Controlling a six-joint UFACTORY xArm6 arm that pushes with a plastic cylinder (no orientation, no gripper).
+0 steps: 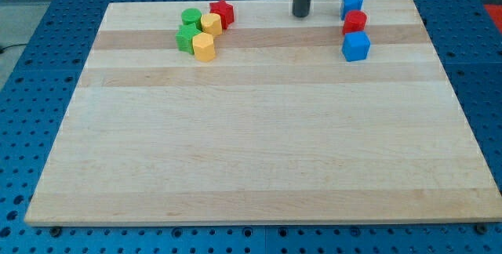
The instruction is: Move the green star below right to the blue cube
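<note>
The green star [187, 38] lies at the view's top left, in a tight cluster with a green cylinder [190, 17], two yellow blocks [211, 24] [203, 47] and a red star [223, 12]. The blue cube [356, 47] sits at the view's top right, below a red block [354, 22] and another blue block [351, 4]. My tip [302, 15] rests on the board near its top edge, between the two groups, closer to the right-hand blocks and touching none.
The wooden board [259, 152] lies on a blue perforated table [31, 89]. All blocks sit near the board's top edge.
</note>
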